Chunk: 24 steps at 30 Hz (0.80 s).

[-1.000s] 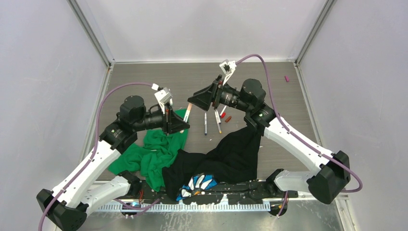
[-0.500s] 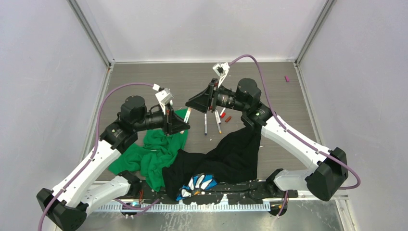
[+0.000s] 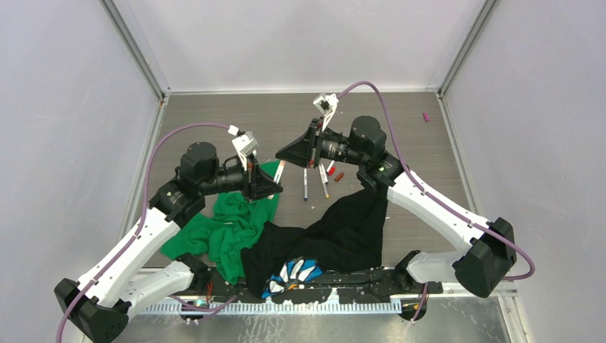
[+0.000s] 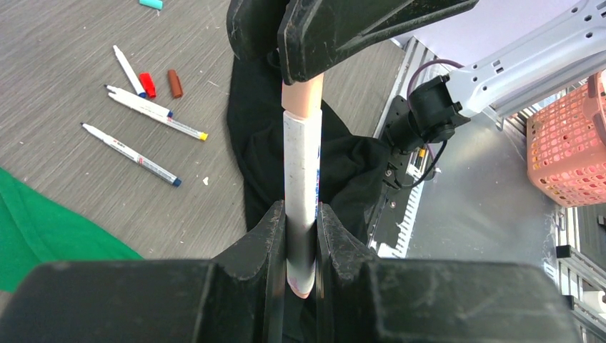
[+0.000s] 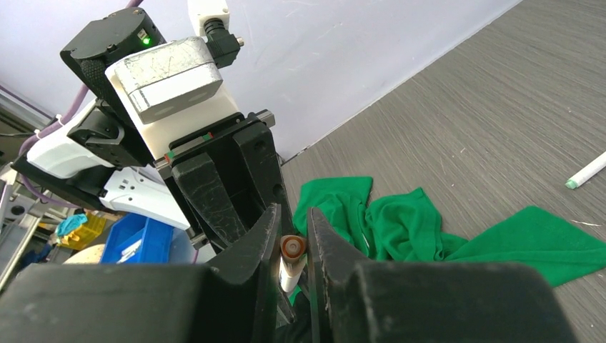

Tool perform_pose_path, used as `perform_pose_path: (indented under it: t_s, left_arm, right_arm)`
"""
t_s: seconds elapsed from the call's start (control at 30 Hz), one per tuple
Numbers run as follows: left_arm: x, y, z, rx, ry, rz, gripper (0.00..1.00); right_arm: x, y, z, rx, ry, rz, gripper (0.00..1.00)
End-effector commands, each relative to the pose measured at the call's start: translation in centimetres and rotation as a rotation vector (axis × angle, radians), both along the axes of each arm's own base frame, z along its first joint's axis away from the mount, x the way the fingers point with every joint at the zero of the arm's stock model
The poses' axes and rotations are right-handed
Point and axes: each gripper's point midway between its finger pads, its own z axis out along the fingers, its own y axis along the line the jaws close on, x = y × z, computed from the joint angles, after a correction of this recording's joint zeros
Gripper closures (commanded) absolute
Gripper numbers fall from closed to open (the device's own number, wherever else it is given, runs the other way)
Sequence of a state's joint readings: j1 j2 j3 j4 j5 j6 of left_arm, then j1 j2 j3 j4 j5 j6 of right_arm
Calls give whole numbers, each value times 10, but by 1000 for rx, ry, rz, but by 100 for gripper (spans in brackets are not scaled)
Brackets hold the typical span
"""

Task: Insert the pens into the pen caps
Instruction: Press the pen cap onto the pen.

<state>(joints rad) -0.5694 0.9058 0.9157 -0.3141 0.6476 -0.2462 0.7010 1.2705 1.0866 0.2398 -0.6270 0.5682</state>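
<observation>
The left gripper (image 4: 301, 221) pinches the pen (image 4: 300, 157) low on its white barrel; the pen's long axis runs straight from these fingers to the right gripper (image 5: 293, 221). At the pen's far end the right gripper's fingers pinch the peach cap (image 4: 302, 96), with the pen tip inside it, so the seating push probably follows that axis. Beyond the pen, to its right, the basket (image 4: 572, 136) does not show its contents.
</observation>
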Motion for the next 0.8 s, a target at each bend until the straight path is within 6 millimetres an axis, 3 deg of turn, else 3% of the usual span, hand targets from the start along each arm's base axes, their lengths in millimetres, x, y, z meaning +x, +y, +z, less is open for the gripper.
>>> perform_pose_path:
  t_s: [0.0, 0.4, 0.77]
  left_arm:
    - [3, -1, 28, -38, -79, 5, 100]
    - [5, 4, 37, -62, -103, 49, 100]
    - [-1, 6, 47, -98, -129, 37, 100]
  right_arm:
    - [-9, 4, 10, 21, -39, 44, 100]
    - [-42, 18, -14, 3, 11, 172, 100]
    - [-77, 19, -59, -123, 99, 323, 100]
